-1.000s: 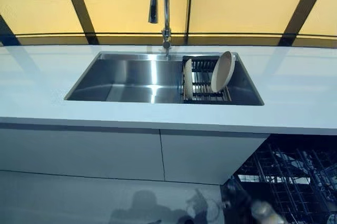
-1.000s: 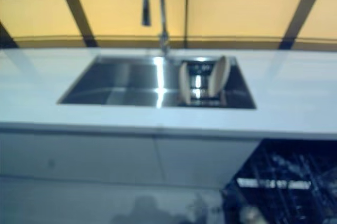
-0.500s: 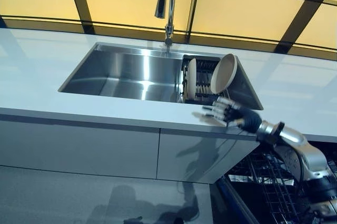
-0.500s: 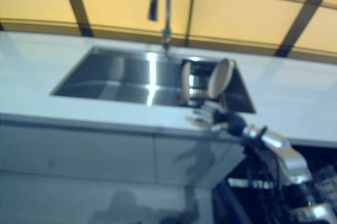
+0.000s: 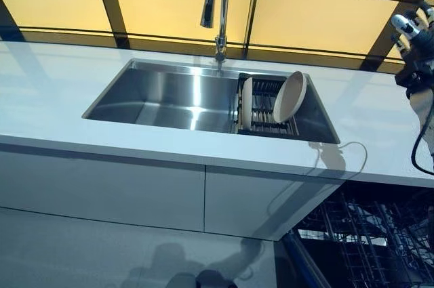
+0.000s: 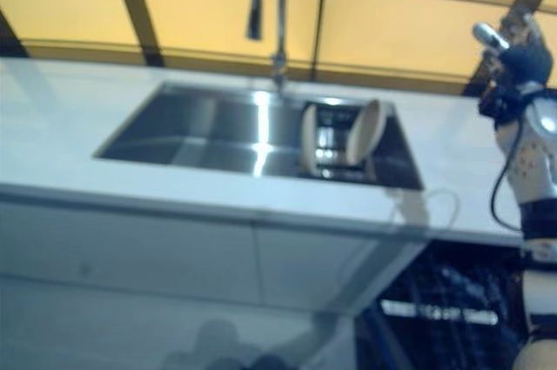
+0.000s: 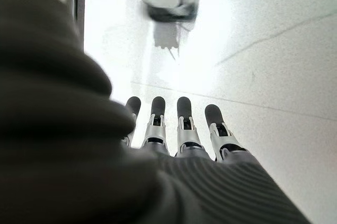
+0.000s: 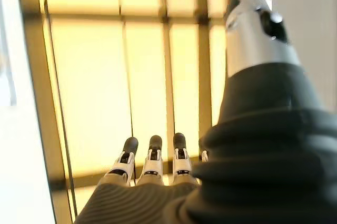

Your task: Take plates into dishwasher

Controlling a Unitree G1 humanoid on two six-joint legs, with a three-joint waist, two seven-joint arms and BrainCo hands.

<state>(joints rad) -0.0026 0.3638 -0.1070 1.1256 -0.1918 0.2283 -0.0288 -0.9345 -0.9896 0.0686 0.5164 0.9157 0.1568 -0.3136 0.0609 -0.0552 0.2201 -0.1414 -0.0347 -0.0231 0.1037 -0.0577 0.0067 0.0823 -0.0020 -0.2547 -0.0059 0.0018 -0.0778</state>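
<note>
i see two beige plates (image 5: 288,97) standing on edge in the dark rack (image 5: 266,106) at the right end of the sink (image 5: 169,95); the one further from the faucet (image 5: 218,3) leans back, the other stands upright. right hand (image 5: 411,28) is raised well above the counter (image 5: 61,105), right of the sink, fingers straight and empty in its wrist view. left hand (image 7: 179,129) shows only in its wrist view, fingers straight, holding nothing, over pale floor. dishwasher rack (image 5: 373,234) sits open below the counter, right of the sink.

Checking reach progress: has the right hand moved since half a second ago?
Yes. The right hand has risen from the counter edge in front of the sink to high at the right, empty, away from the plates.
</note>
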